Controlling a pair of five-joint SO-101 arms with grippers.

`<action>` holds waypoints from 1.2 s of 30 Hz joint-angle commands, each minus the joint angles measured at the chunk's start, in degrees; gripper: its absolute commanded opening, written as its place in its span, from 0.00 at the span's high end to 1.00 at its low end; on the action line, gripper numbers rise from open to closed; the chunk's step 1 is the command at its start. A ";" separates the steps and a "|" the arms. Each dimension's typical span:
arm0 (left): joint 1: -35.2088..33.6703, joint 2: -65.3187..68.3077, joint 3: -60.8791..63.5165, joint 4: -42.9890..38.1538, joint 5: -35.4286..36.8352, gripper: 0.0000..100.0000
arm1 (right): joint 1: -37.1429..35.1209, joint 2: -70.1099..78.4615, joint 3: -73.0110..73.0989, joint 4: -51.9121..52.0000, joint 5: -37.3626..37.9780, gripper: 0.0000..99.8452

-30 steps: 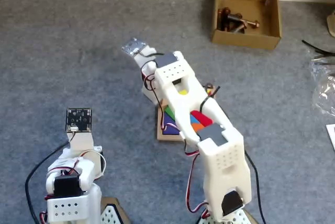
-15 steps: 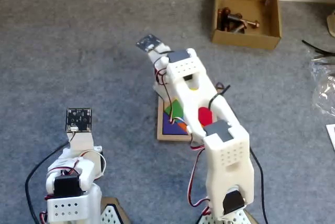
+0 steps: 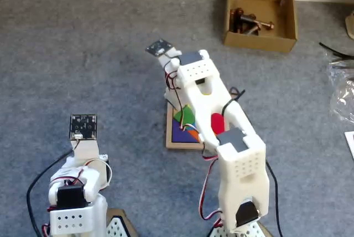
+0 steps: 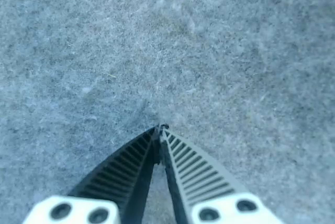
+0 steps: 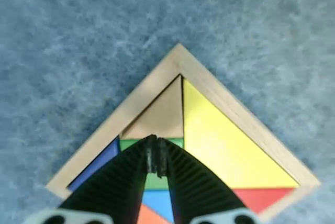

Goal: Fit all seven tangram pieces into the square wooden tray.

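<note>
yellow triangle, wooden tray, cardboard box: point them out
yellow triangular piece (image 5: 220, 145), right wrist view, face centre
square wooden tray (image 5: 140, 97), right wrist view, rim
brown cardboard box (image 3: 259, 42), high view, front wall

1. High view looks steeply down over the worktop from its 6 o'clock side, far off.
2. Left wrist view faces the worktop, close.
3. Right wrist view sits close above the tray, shared with high view.
</note>
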 commanded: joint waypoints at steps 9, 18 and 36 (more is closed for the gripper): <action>-0.48 0.40 1.19 0.44 0.09 1.00 | 3.91 -15.87 -0.57 7.25 0.09 1.00; -0.48 0.40 1.19 0.44 0.09 1.00 | 9.98 -22.37 -0.40 11.21 -6.07 1.00; -0.48 0.40 1.19 0.44 0.09 1.00 | 19.47 -36.35 -0.31 21.93 -9.14 1.00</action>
